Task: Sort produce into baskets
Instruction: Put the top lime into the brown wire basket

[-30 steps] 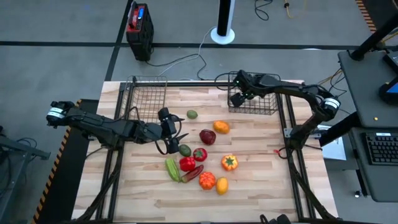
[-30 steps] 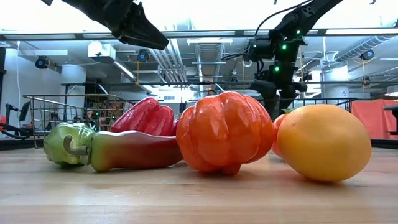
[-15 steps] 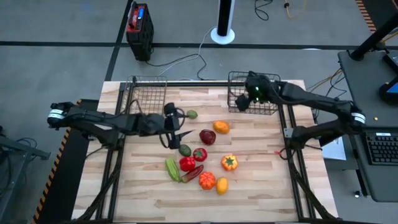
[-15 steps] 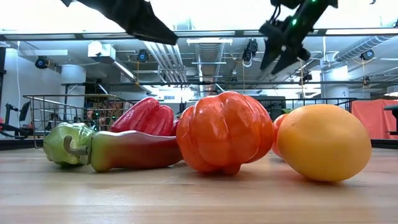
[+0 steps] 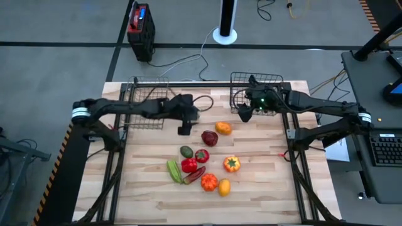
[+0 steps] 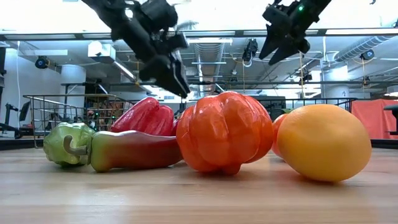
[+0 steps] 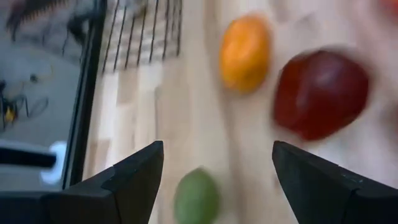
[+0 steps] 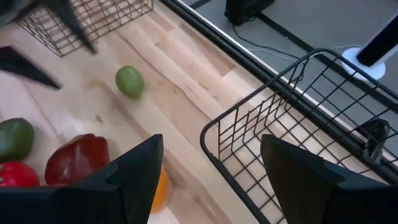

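My left gripper (image 5: 187,120) hangs open over the table's middle, between the left basket (image 5: 147,94) and the produce. A small green lime (image 7: 196,199) lies on the wood just ahead of its fingers, which do not touch it; the lime also shows in the right wrist view (image 8: 130,81). Beyond it lie an orange fruit (image 5: 223,128) and a dark maroon piece (image 5: 209,137). My right gripper (image 5: 244,112) is open and empty, raised over the near left corner of the right basket (image 5: 259,94).
More produce lies in a cluster near the table's middle and front: a dark green piece (image 5: 186,151), red pieces (image 5: 189,165), a green pepper (image 5: 174,171), an orange pepper (image 5: 232,164), an orange tomato (image 5: 209,182), a yellow lemon (image 5: 224,187). A black box with a red top (image 5: 141,25) stands on the floor beyond the table.
My left gripper has swung toward the table's far edge and a little right, away from the dark green piece, has turned to point right, and has come down over the lime. My right gripper has risen out of the right basket and drifted toward the near edge.
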`<action>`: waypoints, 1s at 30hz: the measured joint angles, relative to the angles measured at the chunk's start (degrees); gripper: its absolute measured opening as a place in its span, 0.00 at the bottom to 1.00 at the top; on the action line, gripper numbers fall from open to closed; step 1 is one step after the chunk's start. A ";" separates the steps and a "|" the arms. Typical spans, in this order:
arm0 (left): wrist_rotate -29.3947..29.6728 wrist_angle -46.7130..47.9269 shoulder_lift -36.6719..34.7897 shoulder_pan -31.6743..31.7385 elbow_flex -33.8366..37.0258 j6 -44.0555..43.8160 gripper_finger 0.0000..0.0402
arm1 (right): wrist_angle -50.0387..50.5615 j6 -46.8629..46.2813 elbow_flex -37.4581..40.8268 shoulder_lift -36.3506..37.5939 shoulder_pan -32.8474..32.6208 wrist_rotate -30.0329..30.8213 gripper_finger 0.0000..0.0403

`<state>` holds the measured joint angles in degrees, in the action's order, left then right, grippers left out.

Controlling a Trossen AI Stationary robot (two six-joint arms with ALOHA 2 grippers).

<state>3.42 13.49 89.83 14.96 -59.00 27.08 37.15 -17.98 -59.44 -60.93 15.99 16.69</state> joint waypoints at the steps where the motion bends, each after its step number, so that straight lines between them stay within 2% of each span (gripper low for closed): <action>1: 0.02 0.66 0.97 0.96 -0.63 0.11 0.71 | -0.10 0.00 0.25 0.00 0.00 0.00 0.64; 9: -4.38 6.88 8.55 4.58 -5.75 1.10 0.71 | -0.16 -0.40 1.85 0.02 0.00 0.00 0.66; 17: -3.81 12.14 15.62 5.12 -10.82 0.77 0.71 | -0.18 -0.42 2.03 0.02 0.00 0.00 0.65; 19: -2.08 12.82 16.63 5.40 -11.75 0.71 0.71 | -0.18 -0.42 2.03 0.02 0.00 0.00 0.65; 22: 0.09 13.53 17.43 5.91 -12.12 0.40 0.71 | -0.17 -0.42 2.03 0.02 0.00 0.00 0.66; 30: 0.11 14.47 19.39 6.82 -11.45 -1.04 0.71 | -0.18 -0.42 2.03 0.02 0.00 0.00 0.67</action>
<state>3.53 27.96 109.22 21.78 -70.46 26.04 36.97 -18.39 -57.41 -60.90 15.99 16.69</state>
